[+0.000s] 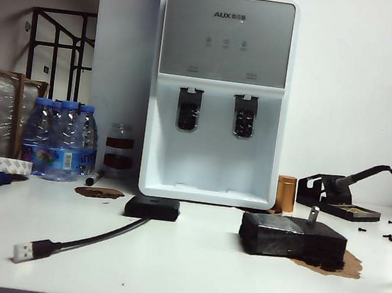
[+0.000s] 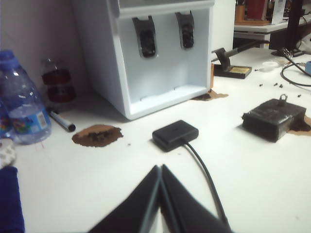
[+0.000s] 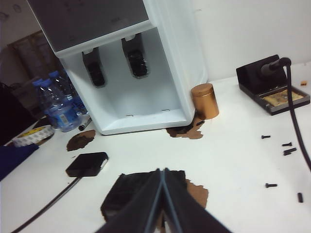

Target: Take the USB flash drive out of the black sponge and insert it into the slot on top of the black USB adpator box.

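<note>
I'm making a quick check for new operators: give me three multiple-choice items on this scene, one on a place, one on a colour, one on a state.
1. Where is the USB flash drive?
A. Standing upright in the black sponge
B. Plugged into the black USB adpator box
C. Lying beside the cable plug

2. What colour is the small cylindrical can beside the water dispenser?
A. Blue
B. Copper
C. White

3. How does the left claw stand?
A. Wide open
B. Shut on the drive
C. Shut, holding nothing

Answers: 1 A, it pokes up from the sponge's top; 2 B, its metal looks orange-brown; 3 C, the left wrist view shows fingers pressed together over bare table. The right claw is likewise shut and empty.
</note>
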Robot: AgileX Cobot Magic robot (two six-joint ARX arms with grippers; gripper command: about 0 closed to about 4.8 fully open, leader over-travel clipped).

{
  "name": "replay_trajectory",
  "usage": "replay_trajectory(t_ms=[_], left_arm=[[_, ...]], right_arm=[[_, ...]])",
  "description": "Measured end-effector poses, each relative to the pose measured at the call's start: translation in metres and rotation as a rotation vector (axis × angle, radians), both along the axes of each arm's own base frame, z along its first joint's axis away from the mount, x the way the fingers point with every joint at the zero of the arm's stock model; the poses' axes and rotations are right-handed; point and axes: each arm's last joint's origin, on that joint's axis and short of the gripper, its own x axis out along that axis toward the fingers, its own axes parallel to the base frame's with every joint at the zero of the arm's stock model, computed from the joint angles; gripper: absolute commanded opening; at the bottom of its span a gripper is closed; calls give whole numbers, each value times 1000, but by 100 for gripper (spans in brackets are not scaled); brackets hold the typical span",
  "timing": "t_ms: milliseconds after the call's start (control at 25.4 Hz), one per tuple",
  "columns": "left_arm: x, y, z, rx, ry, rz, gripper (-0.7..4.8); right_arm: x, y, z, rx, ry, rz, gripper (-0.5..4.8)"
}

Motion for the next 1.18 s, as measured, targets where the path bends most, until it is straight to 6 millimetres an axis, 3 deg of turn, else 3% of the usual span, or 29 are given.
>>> replay_trajectory(t_ms=[157, 630, 944, 1180], left_arm=[[-2, 0, 10, -2, -40, -8, -5], [-3, 0, 15, -4, -61, -22, -5], [-15, -1, 58, -7, -197, -60, -5], [-32, -3, 97, -73, -251, -184, -5]], right_arm=[[-1, 1, 0, 18, 3, 50, -1], [-1, 2, 7, 52, -53, 81, -1], [-3, 3, 22, 96, -113, 95, 8], [-9, 3, 45, 100, -186, 99, 8]])
